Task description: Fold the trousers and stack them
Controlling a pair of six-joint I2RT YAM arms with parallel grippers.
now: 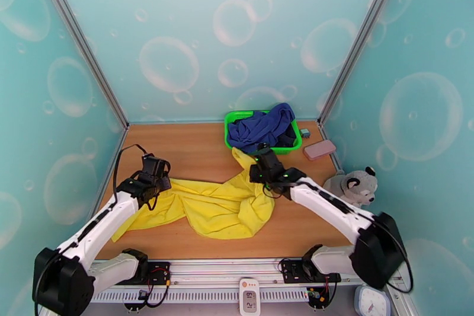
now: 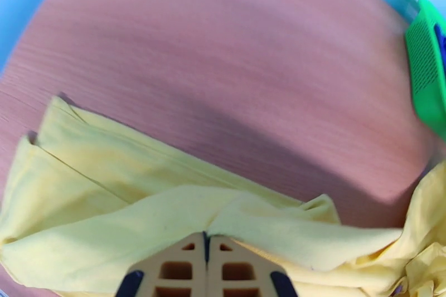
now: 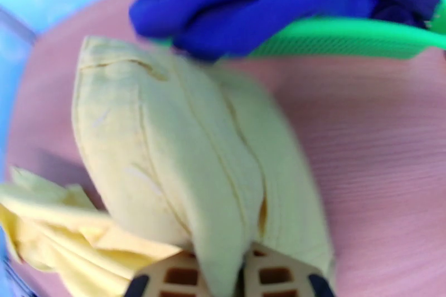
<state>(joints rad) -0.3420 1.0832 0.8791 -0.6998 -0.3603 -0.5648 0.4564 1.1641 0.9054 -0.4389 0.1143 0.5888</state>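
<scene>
Turquoise walls printed with pale soap bubbles enclose a table of matte, reddish-brown wood grain. A green basket of perforated plastic with a rectangular rim sits at the table's far edge. Deep blue cloth is heaped in it in soft, rumpled folds and spills over its rim.

The trousers are bright yellow, plain, soft fabric. They lie on the table on the near side of the basket, and are far larger than it. One narrow end reaches up until it touches the basket's near rim, below the overhanging blue cloth. From there the fabric widens into a crumpled, creased mound. A flatter, smoother length stretches away from the basket toward the left arm's side. Seams and doubled layers show along its edges in the left wrist view.

The left claw has its waffled tan pads pressed together, and the yellow fabric puckers into a pinch at their tips. The right claw, just near of the basket, pinches a thick, rounded fold of the trousers between its pads. That fold arches away toward the basket's rim.

Just beside the basket, toward the right arm's side, lies a flat pink case with rounded corners. Nearer than the case is a fuzzy grey-and-white plush toy.
</scene>
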